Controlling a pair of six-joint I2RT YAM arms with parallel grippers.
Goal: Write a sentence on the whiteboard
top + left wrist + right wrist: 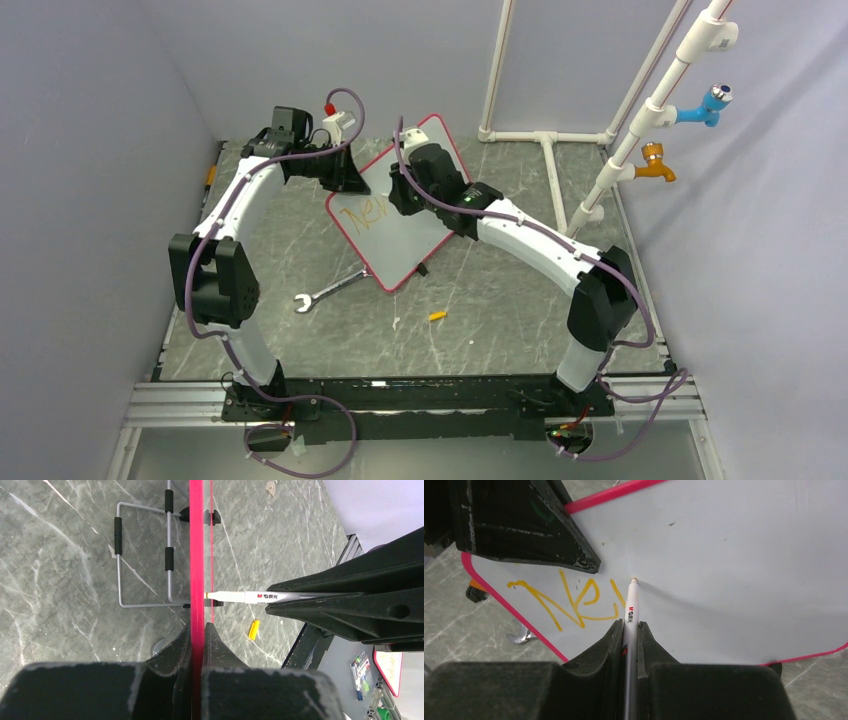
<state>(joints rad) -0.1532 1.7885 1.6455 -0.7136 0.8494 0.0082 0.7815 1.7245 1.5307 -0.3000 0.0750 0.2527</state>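
Observation:
The whiteboard [392, 250], white with a thin red frame, stands tilted at the table's middle back. My left gripper [197, 630] is shut on the whiteboard's red edge [196, 555], at the board's upper left [350, 178]. In my right gripper [630, 625], which is shut, sits a white marker [631, 605]. The marker's tip meets the board face just right of the writing. The sentence [569, 602] is orange and reads "Ne" plus one further stroke. The left wrist view shows the board edge-on with the marker [240, 597] touching it.
A metal wrench [330, 290] lies by the board's lower left corner. An orange marker cap [437, 316] lies on the grey table in front. A wire stand [145, 555] props the board from behind. White pipes [560, 180] with a blue and an orange tap stand at the back right.

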